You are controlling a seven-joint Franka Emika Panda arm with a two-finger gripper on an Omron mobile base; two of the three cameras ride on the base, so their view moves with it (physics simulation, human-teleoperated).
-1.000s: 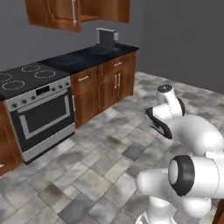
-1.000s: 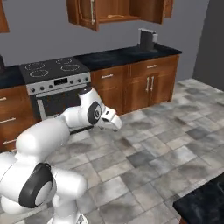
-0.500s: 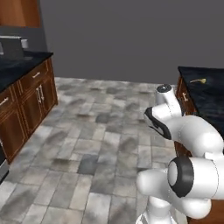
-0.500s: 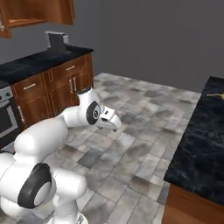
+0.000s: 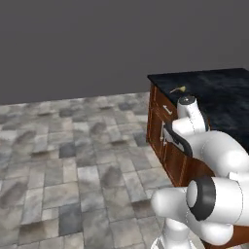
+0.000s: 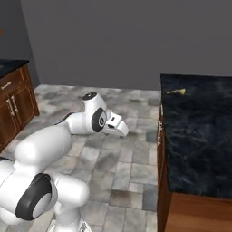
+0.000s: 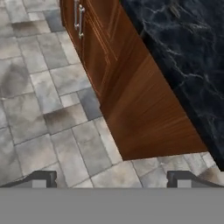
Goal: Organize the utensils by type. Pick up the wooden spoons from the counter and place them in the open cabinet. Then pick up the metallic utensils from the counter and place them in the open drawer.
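A small tan wooden spoon [image 5: 178,89] lies near the far left corner of a dark marble counter [image 5: 219,92]; in the right base view the wooden spoon [image 6: 176,91] sits at the far end of that counter [image 6: 195,136]. My gripper [image 6: 121,131] hangs open over the floor, left of the counter and well short of the spoon. In the hand view the gripper [image 7: 113,178] has its two fingertips wide apart with nothing between them, above floor tiles beside the counter's wooden side. The metallic utensils, open cabinet and open drawer are out of view.
The counter tops a brown wooden island with closed doors and metal handles [image 7: 78,19]. Grey stone floor tiles [image 5: 73,146] spread to the left of it. Another wooden cabinet run [image 6: 11,97] stands at the far left. A plain grey wall closes the back.
The whole picture has swung: the base turned away from the stove and wall cabinets toward the dark-topped island. The gripper stayed open and the arm kept its pose.
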